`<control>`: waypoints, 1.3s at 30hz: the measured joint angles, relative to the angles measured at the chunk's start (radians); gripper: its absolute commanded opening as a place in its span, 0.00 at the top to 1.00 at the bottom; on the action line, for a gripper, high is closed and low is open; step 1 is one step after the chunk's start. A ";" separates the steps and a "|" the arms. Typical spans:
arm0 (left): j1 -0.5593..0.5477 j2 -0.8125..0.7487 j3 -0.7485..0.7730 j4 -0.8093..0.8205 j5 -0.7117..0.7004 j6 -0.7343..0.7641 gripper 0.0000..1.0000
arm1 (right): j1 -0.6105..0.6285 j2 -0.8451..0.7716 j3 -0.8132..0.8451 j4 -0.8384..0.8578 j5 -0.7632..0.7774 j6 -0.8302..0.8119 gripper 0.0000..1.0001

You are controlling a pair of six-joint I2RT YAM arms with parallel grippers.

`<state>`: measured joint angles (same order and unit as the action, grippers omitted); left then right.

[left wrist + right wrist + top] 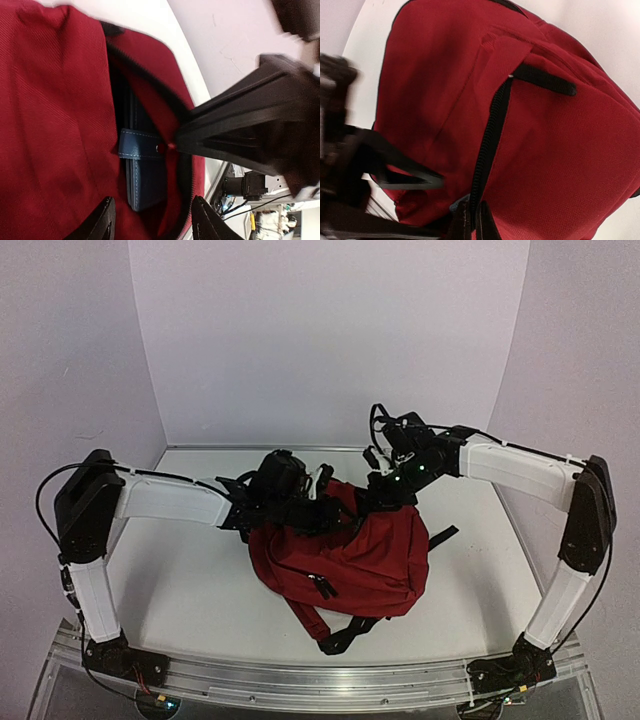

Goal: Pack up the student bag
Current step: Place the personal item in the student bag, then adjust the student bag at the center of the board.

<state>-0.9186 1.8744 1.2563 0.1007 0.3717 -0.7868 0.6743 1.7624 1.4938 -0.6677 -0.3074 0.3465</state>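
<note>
While the dark red bag (pixel 350 560) lies slumped in the middle of the white table (pixel 190 585), the left gripper (pixel 152 201) hangs at the bag's open top, fingers apart with nothing between them. Just inside the bag's mouth sits a flat blue case (pixel 145 172) with a stitched strap. The right gripper (pixel 472 214) is pinched together on the bag's rim, beside the black zip (pixel 491 132)

The student bag (pixel 550 150) fills the view. Its black zip (pixel 490 135) runs down to the right gripper (pixel 473 214), whose fingers seem pinched on the zip's edge. A blurred dark arm (pixel 340 150) is at left.
</note>
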 measured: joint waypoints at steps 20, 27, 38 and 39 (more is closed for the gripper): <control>-0.057 0.117 0.311 -0.469 -0.282 0.240 0.55 | -0.030 -0.006 -0.144 0.094 -0.007 -0.001 1.00; -0.108 0.245 0.484 -0.590 -0.374 0.280 0.47 | -0.066 -0.007 -0.168 0.111 -0.053 0.024 1.00; -0.146 0.298 0.579 -0.705 -0.488 0.282 0.65 | -0.087 -0.031 -0.208 0.143 -0.092 0.052 1.00; -0.147 0.291 0.565 -0.694 -0.488 0.280 0.67 | -0.087 -0.033 -0.211 0.145 -0.092 0.052 1.00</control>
<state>-1.0654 2.1650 1.8209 -0.5929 -0.1165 -0.5069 0.5877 1.7292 1.2831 -0.5231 -0.3994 0.3989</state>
